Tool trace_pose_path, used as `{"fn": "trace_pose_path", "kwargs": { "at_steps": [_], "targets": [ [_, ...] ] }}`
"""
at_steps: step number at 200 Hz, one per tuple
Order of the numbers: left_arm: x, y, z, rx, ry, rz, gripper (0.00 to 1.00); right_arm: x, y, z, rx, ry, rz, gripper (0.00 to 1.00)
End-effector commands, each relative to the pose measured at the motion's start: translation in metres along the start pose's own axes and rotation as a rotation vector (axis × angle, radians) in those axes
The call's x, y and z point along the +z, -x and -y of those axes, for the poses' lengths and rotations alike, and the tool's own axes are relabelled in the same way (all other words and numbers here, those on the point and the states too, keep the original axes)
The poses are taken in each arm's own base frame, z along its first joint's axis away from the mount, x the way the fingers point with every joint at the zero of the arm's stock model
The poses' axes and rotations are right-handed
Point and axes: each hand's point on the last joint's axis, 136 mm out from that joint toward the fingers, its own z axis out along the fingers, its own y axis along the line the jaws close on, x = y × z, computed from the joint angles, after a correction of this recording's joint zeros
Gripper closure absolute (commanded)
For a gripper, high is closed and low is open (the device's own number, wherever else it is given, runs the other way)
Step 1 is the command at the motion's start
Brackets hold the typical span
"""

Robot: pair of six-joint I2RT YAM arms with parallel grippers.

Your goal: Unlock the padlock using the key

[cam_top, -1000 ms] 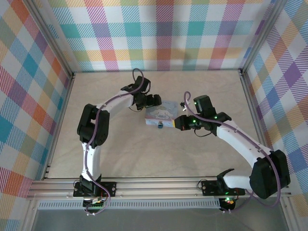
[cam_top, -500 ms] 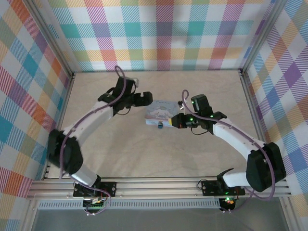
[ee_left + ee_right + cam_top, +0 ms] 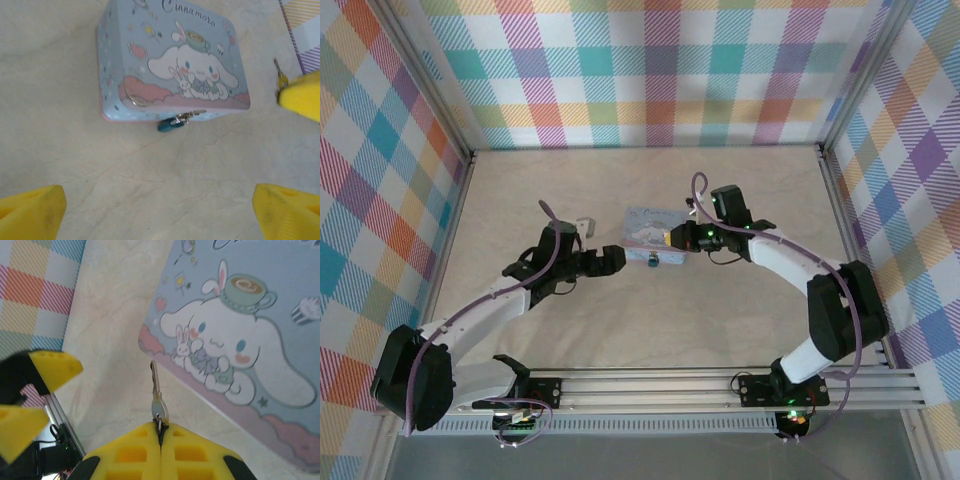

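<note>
**Key gripped, padlock apparently still locked**
Your right gripper pinches the key near the tin; your left gripper, spread wide, faces the padlock.

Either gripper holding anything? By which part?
Right gripper pinches the key by its head, blade sticking out. Left gripper is open, holding nothing.

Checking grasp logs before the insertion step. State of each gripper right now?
Left gripper: open, holding nothing.
Right gripper: closed on the key, pinched at its head, blade sticking out.
</note>
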Motion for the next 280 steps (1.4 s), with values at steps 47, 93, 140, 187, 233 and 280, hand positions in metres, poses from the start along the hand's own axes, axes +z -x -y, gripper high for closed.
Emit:
{"fn": "trace_pose_path", "kwargs": {
  "at_steps": [47, 93, 140, 187, 233, 280],
  "targets": [
    [0.049, -0.019, 0.047, 0.013, -0.166, -0.040, 0.07, 0.019, 0.034, 0.015, 0.049, 0.025, 0.045, 1.00],
    [0.076, -0.022, 0.053, 0.049, -0.172, -0.052, 0.09, 0.028, 0.033, 0.033, 0.076, -0.012, 0.028, 1.00],
    [0.099, -0.022, 0.056, 0.110, -0.163, -0.057, 0.15, 0.032, 0.020, 0.050, 0.101, -0.069, -0.001, 1.00],
    [0.126, -0.022, 0.047, 0.108, -0.123, -0.061, 0.23, 0.036, 0.005, 0.063, 0.134, -0.096, -0.028, 1.00],
    [0.140, -0.024, 0.040, 0.118, -0.092, -0.064, 0.28, 0.036, -0.008, 0.070, 0.151, -0.112, -0.042, 1.00],
    [0.149, -0.028, 0.036, 0.148, -0.072, -0.061, 0.33, 0.034, -0.011, 0.072, 0.151, -0.125, -0.038, 1.00]
  ]
}}
